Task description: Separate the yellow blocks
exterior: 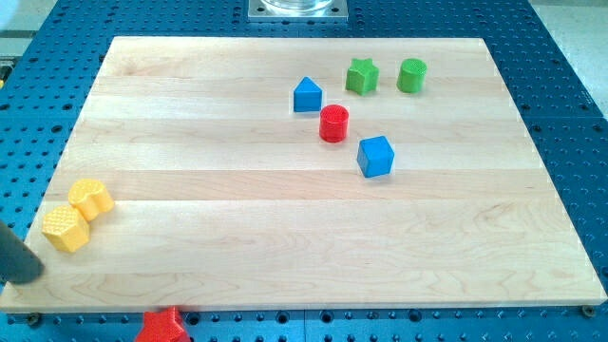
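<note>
A short stretch of the dark rod (17,258) is seen at the near left edge, slanting in from the left border; its tip (36,273) appears to rest on the counter just near and left of the yellow blocks, though the exact end is hard to make out. No grasping tool is carried, so nothing is held.

The two yellow blocks lie at the near left of the wooden counter (285,218), touching each other: one yellow block (91,199) slightly farther and to the right, the other yellow block (66,228) nearer and closest to the tip.

Well apart, at the far right, a cluster is seen: a blue house-shaped block (307,95), a red cylinder (333,123), a blue cube (375,156), a green star (361,76) and a green cylinder (411,75). A red star (161,325) lies off the counter's near edge, on the blue perforated base (560,95).
</note>
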